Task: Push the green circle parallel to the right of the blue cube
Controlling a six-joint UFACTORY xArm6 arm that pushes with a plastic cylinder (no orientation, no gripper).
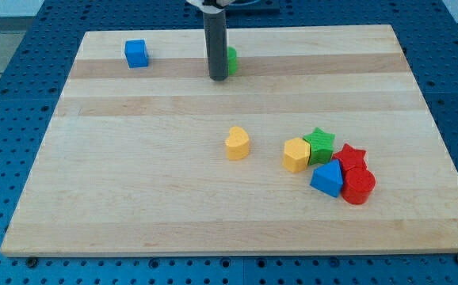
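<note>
Pushing looks nearly done. The green circle (231,59) sits near the view's top, mostly hidden behind my rod. Only its right edge shows. My tip (218,78) is down on the board (134,198), touching the circle or just beside it on its left and a bit in front. I cannot tell which.

The blue cube (136,53) is well apart, off to the view's left, near the top too. The circle is already on the cube's right side. It looks close to level with the cube, maybe a touch lower. I think only a small fix is left, if any. A soft nudge toward the view's top would line them up. For that, my tip should go round to the bottom side of the circle first. A hard shove could send the circle off the top edge, which is near.

I have no jaws, just a rod, so nothing opens or shuts.

Other blocks are far from the work. A yellow heart (238,143) sits alone in the middle. Lower, to the view's right, a bunch is packed together: a yellow block (295,154), a green star (319,146), a red star (350,156), a blue triangle (327,178) and a red block (360,187). None of them stands between the circle and the cube. Nothing is in the way.
</note>
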